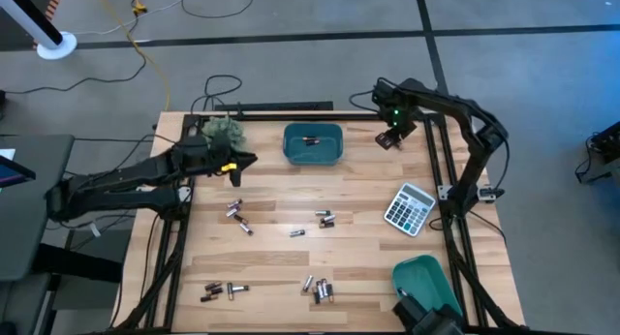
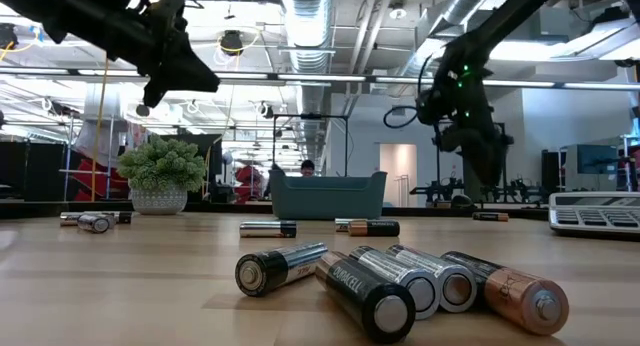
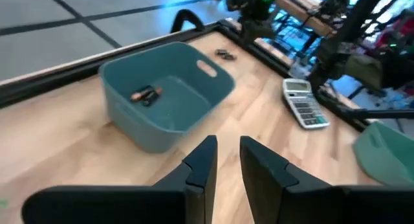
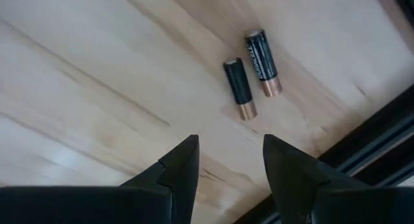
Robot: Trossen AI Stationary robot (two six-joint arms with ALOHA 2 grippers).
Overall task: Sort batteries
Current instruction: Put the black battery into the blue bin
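Observation:
Several batteries point(image 1: 237, 214) lie scattered in small groups over the wooden table, and one cluster point(image 2: 400, 281) lies close in the low view. A teal bin point(image 1: 334, 146) at the back middle holds a few batteries point(image 3: 145, 94). My left gripper point(image 1: 244, 163) hovers left of that bin, beside the plant. Its fingers point(image 3: 204, 166) stand a narrow gap apart with nothing between them. My right gripper point(image 1: 390, 139) is at the back right, open just above the table. Two black-and-copper batteries point(image 4: 239, 89) lie side by side just ahead of its fingertips point(image 4: 184, 159).
A grey-white calculator point(image 1: 409, 207) lies at the right edge. A second teal bin point(image 1: 426, 277) sits at the front right corner. A small potted plant point(image 1: 225, 132) stands at the back left. Black frame rails run along both sides of the table.

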